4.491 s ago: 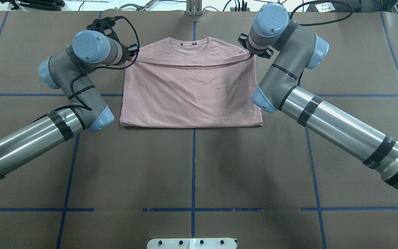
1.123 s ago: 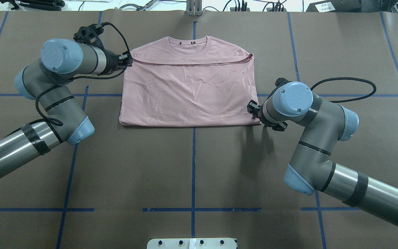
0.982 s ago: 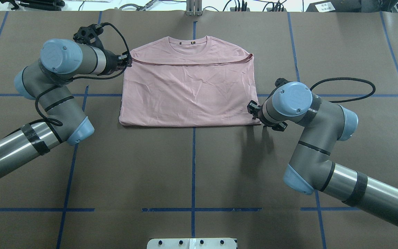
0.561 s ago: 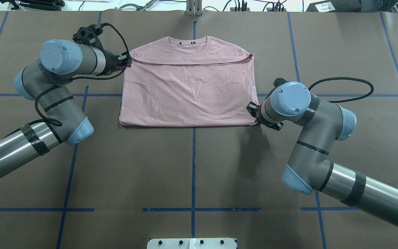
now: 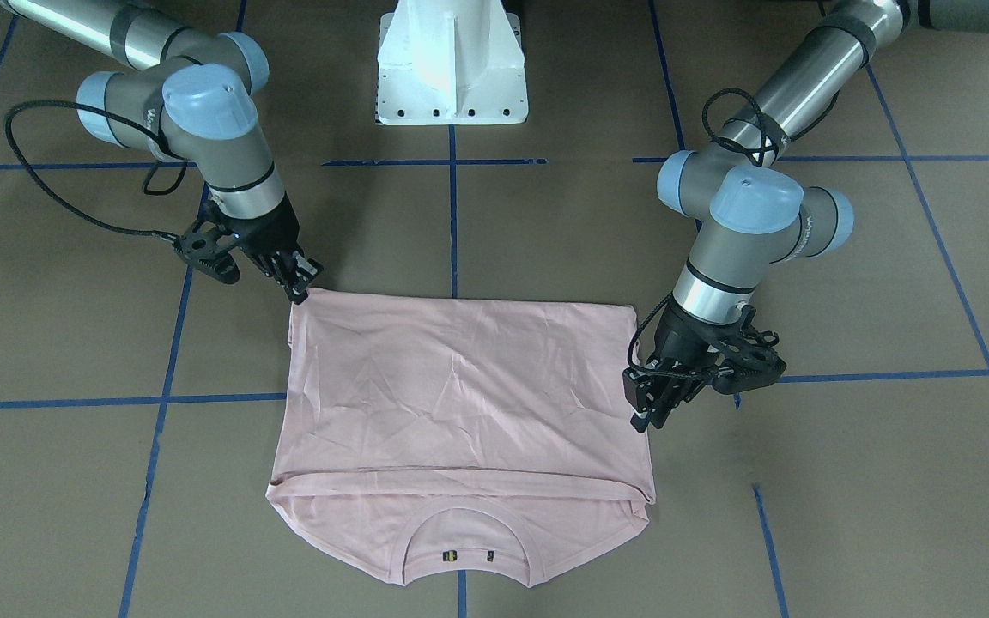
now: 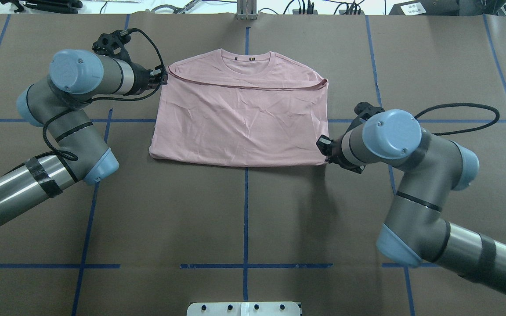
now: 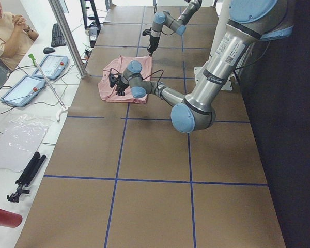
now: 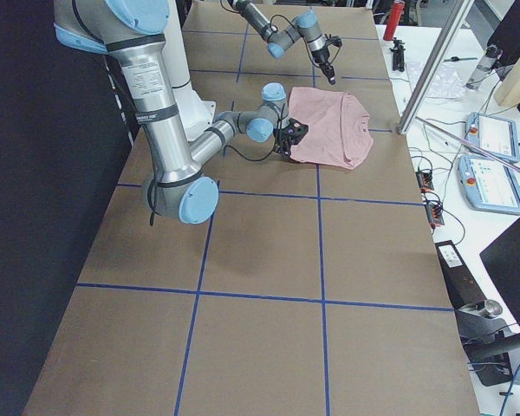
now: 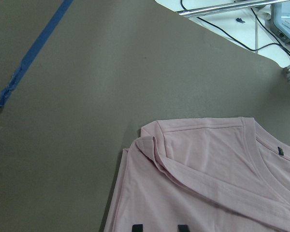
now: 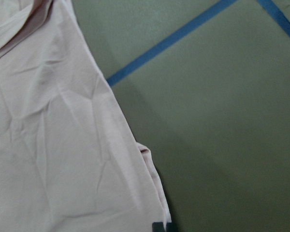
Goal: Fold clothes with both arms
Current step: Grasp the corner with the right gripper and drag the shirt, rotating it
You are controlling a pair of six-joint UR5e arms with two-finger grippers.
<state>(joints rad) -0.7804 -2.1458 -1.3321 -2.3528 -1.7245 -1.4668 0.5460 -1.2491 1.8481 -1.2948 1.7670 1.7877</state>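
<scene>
— We're in a robotics lab here, aren't we?

— We think so. We see a left arm [image 6: 37, 184] and a right arm [image 6: 415, 175], industrial ones, with a white pedestal [image 5: 452, 60] between them. They work at a table [image 6: 323, 219] covered in brown sheeting and gridded with blue tape [image 6: 245, 219].

— And beyond the table's end we find a white bench [image 7: 0, 191] with teach pendants [image 7: 50, 66], a keyboard [image 7: 58, 35] and a folded tripod [image 7: 26, 175].

— We also spot a seated person [image 7: 8, 36] there, next to an aluminium frame post [image 7: 67, 39].
</scene>
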